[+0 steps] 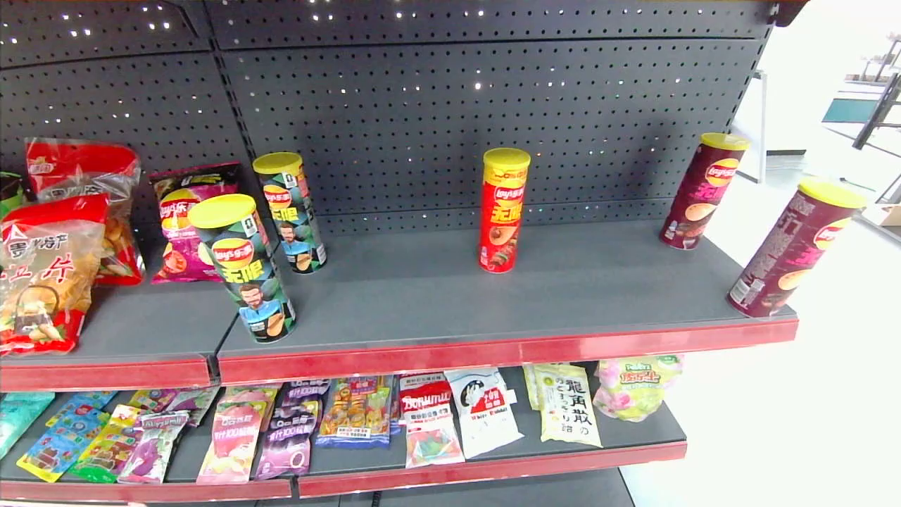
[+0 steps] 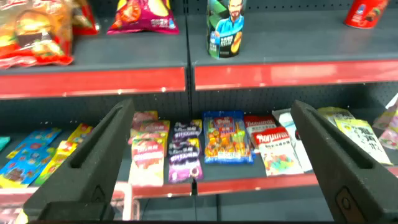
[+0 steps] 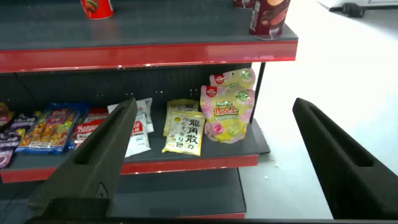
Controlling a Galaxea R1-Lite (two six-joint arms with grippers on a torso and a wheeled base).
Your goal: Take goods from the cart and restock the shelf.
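The left gripper (image 2: 212, 106) has two fingers (image 2: 93, 162) of matte black material with a rough, grainy surface, like moulded or printed plastic. Each finger is a long, flat-sided wedge, broad at its base and narrowing to a blunt, squared tip. A shallow rectangular groove runs along the upper face of each. One finger has what looks like a small round recess (image 2: 344, 202) near its base, perhaps a screw hole.

The right gripper (image 3: 216, 102) is of the same make. Its fingers (image 3: 336, 155) are black, grainy and wedge-shaped, with the same long groove. One of them steps down to a squared ledge (image 3: 68, 202) at its base.
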